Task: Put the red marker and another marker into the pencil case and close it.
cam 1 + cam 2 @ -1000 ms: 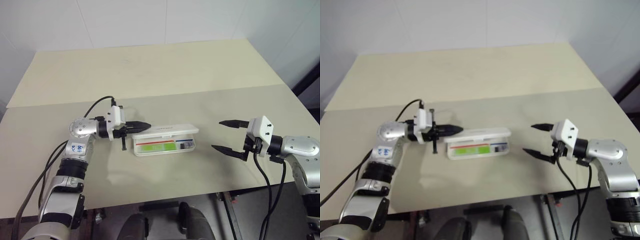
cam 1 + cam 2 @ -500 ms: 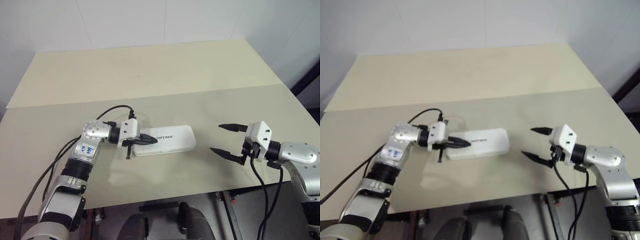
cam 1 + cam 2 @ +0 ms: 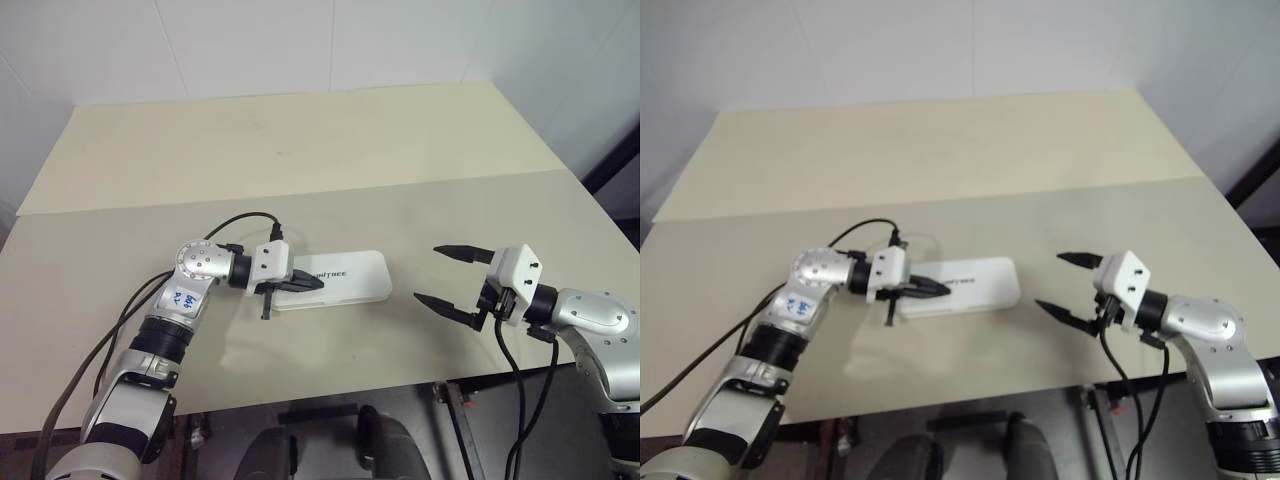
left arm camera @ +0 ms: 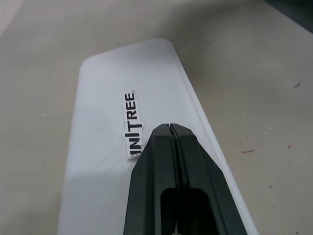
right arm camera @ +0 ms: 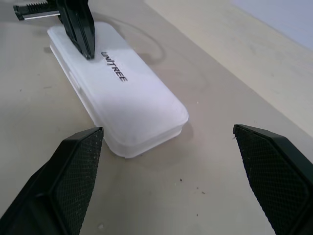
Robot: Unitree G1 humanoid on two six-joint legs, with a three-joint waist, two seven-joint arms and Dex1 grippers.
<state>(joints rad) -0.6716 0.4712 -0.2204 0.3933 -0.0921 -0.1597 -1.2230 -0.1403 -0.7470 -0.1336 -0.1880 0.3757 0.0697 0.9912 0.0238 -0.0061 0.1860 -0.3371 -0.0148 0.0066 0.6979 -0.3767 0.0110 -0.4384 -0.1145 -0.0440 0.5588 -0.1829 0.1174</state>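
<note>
The pencil case (image 3: pixel 335 279) lies shut on the table (image 3: pixel 300 150), its long side running left to right. The left gripper (image 3: pixel 312 284), fingers pressed together, rests on the lid's left end, pointing right. The right gripper (image 3: pixel 447 275) hovers spread wide beside the case's right end.

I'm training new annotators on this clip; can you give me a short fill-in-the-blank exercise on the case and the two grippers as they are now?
1. The pencil case lies on the table with its lid ____.
2. The left gripper, its fingers ____, is over the lid.
3. The right gripper is ____ and holds nothing.
4. The lid's lettering reads ____.

Missing words: closed; shut; open; UNITREE
</note>
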